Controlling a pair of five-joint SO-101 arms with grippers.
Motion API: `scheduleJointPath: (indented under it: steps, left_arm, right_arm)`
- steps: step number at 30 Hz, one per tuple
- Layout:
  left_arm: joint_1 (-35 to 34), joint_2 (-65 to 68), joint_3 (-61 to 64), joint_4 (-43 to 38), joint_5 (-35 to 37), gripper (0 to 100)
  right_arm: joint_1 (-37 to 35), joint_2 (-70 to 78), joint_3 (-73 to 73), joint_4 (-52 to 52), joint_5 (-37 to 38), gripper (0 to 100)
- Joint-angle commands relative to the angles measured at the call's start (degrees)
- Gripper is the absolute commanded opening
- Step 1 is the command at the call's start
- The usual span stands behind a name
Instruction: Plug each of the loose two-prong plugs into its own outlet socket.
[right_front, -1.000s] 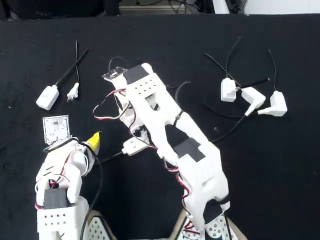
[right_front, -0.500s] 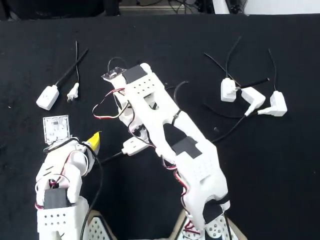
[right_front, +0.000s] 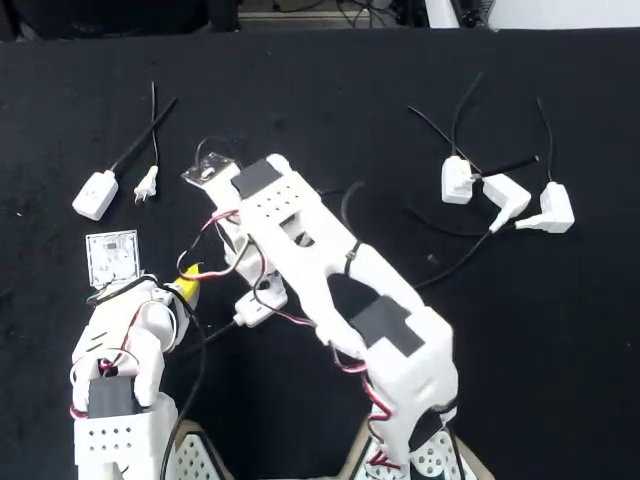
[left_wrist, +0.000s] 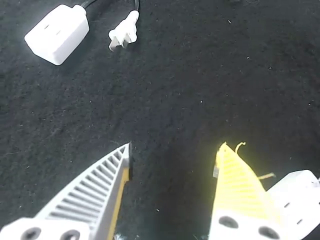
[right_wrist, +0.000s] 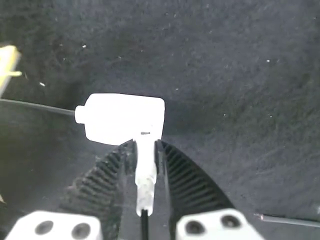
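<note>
My right gripper (right_wrist: 145, 143) is shut on a white two-prong plug (right_wrist: 145, 172), whose front end sits against a white outlet socket (right_wrist: 124, 119). In the high view this pair (right_front: 252, 308) lies left of centre under the right gripper (right_front: 258, 287). My left gripper (left_wrist: 172, 147) stands open over bare cloth, with its yellow finger (right_front: 188, 280) close beside that socket (left_wrist: 301, 192). A loose plug (right_front: 146, 184) lies next to another white socket (right_front: 96, 193) at the far left; the left wrist view shows this plug (left_wrist: 124, 34) and socket (left_wrist: 56, 32) apart.
Three white sockets or plugs with black cords (right_front: 457, 180) (right_front: 507, 195) (right_front: 553, 208) lie clustered at the right. A thin black cord (right_front: 460, 262) runs from the centre toward them. The table is covered with black cloth (right_front: 560, 340).
The right arm has swung left, carrying the plug and socket toward the left gripper's yellow finger. The left arm has stayed in place.
</note>
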Motion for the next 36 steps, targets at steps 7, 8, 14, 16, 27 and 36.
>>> scheduleJointPath:
  steps: [7, 8, 14, 16, 27, 36]
  left_arm:
    - [-0.66, -0.35, -1.27, 0.09, 0.0, 27]
    - [-0.66, -0.35, -1.27, 0.09, 0.0, 27]
    - [-1.89, -0.35, -1.27, -0.18, 0.0, 27]
    - [-3.03, -0.35, -1.89, 0.09, 0.09, 27]
    - [-3.12, -0.35, -2.15, 0.18, 0.09, 27]
    - [-3.12, -0.35, -2.15, 0.18, 0.09, 27]
  right_arm:
    - [-0.79, -0.13, 6.99, -5.1, 1.49, 1.0]
    - [-0.79, -0.13, 7.87, -5.8, 1.23, 1.0]
    - [-3.6, -0.31, 13.05, -10.81, -0.35, 1.0]
    - [-4.48, -0.22, 13.23, -10.73, -0.44, 1.0]
    - [-1.76, -0.48, 13.32, -11.16, -0.44, 1.0]
    - [6.51, -0.57, 14.9, -15.91, -4.04, 1.0]
